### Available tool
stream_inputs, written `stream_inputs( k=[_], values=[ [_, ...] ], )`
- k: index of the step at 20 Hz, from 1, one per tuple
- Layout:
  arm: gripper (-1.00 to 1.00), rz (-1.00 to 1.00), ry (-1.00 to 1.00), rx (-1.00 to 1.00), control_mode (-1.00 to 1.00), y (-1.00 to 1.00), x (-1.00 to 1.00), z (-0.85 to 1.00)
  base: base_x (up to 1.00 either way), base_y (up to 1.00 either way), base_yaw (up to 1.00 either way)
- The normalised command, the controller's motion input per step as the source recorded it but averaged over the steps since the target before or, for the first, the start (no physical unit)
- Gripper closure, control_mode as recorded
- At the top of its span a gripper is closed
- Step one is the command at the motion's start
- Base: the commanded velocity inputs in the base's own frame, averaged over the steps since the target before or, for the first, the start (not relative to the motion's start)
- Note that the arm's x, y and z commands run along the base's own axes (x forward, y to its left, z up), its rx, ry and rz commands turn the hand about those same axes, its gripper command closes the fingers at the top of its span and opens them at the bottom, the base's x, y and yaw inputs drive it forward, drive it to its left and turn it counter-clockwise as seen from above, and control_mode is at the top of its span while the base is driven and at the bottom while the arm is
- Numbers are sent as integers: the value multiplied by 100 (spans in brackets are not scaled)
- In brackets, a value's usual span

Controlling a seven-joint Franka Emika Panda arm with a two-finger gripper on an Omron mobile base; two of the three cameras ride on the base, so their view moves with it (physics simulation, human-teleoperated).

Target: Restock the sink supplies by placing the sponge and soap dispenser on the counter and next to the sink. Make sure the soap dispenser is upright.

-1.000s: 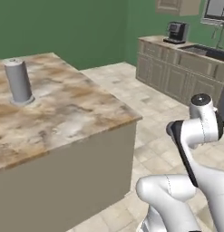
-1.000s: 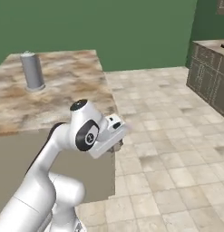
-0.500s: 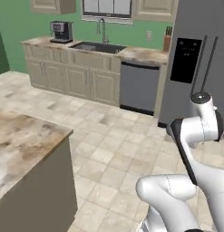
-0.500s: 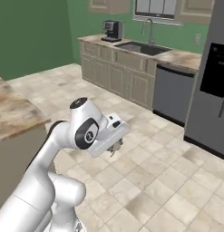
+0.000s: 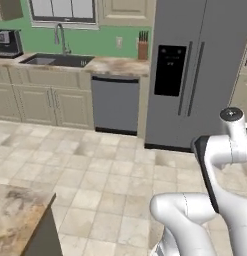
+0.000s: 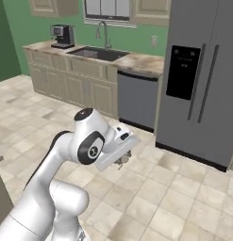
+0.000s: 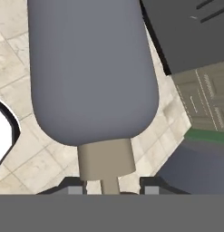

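A: Entry, jaws first. In the hand view the gripper (image 7: 111, 189) sits at 6 o'clock, its two dark tips closed in on the narrow stem of the dispenser (image 7: 93, 72).

B: So it has hold of it?

A: Yes. The neck and pump end lie between the tips, and the grey rounded body runs away from them toward 12 o'clock, with floor tiles behind it.

B: Upright or tilted?

A: Cannot tell from that view alone. In the right base view the gripper (image 6: 122, 160) hangs under the white hand over the tile floor, pointing down; the bottle itself is too small to make out there.

B: And the sink?

A: Sink (image 5: 56, 60) is at about 10 o'clock in the left base view, set in the counter (image 5: 115, 65), faucet (image 5: 60, 38) behind it. In the right base view it is at 11 o'clock. The arm (image 5: 220, 165) is well apart from it, out on the open floor.
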Motion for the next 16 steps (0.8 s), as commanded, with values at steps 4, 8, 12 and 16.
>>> stream_inputs(
  k=[4, 8, 12, 16],
  values=[
    [100, 0, 0, 0, 100, 0, 0, 0, 100, 1, -7],
    [100, 0, 0, 0, 100, 0, 0, 0, 100, 0, 0],
    [100, 0, 0, 0, 100, 0, 0, 0, 100, 22, 0],
    [100, 0, 0, 0, 100, 0, 0, 0, 100, 64, 0]
  ],
)
